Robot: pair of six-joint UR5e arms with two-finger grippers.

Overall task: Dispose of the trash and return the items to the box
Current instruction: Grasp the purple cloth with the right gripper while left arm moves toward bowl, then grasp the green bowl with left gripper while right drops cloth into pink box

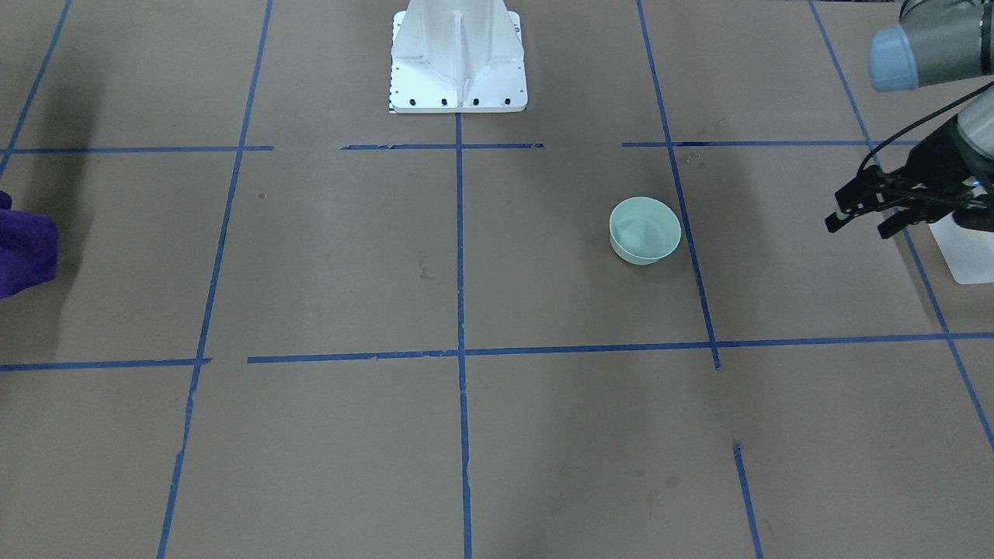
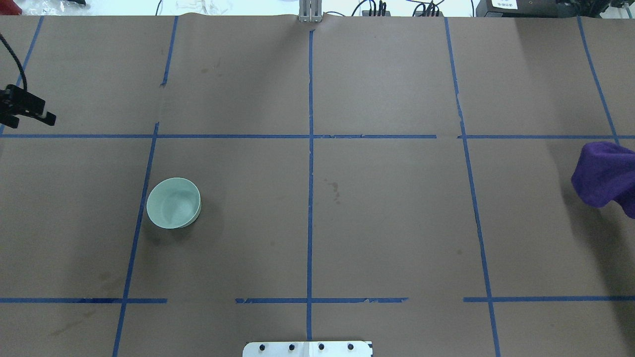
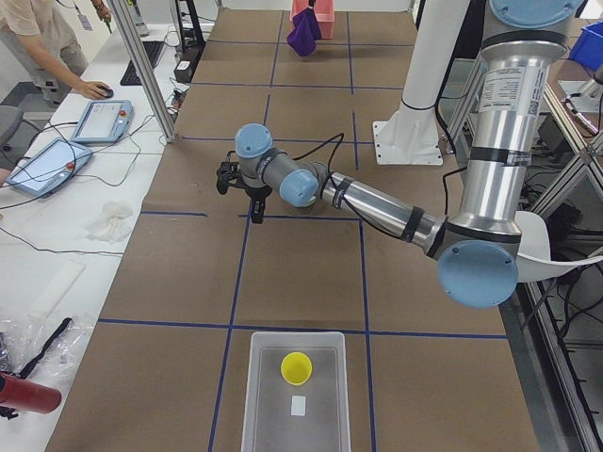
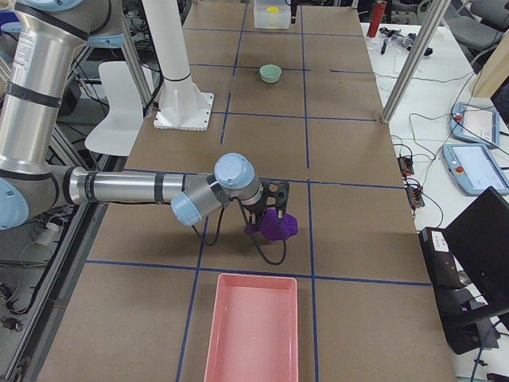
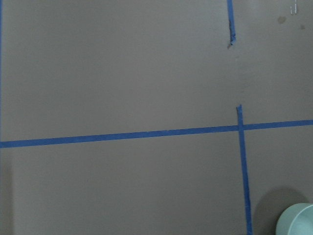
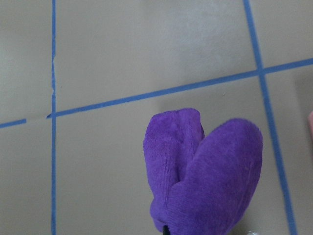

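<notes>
- The mint-green bowl [image 2: 173,203] stands upright and empty on the brown counter [image 2: 387,223]. In the overhead view it is toward 9 o'clock of the counter's middle, just at 3 o'clock of a blue tape line [image 2: 140,198].
- The yellow cup [image 3: 297,368] stands mouth-up inside the translucent box [image 3: 262,405], which sits at the counter's end on the robot's left, well apart from the bowl.
- A small white slip [image 3: 299,406] lies on the box floor at 6 o'clock of the cup in the left side view.
- The left claw [image 1: 858,227] hangs above the counter with its fingers wide and nothing between them. In the overhead view it is at 10 o'clock of the bowl and well apart from it.
- The left wrist camera catches only the bowl's rim at its 5 o'clock corner.
- A purple cloth [image 6: 205,171] hangs at the right claw [image 4: 266,213], clear of the counter, at the overhead view's 3 o'clock edge. The fingers are nearly shut, gripping the cloth.
- A pink tray [image 4: 253,326] lies at the counter's end on the robot's right, at 6 o'clock of the cloth in the right side view.
- The white pedestal [image 1: 458,62] stands at 12 o'clock in the front view.
</notes>
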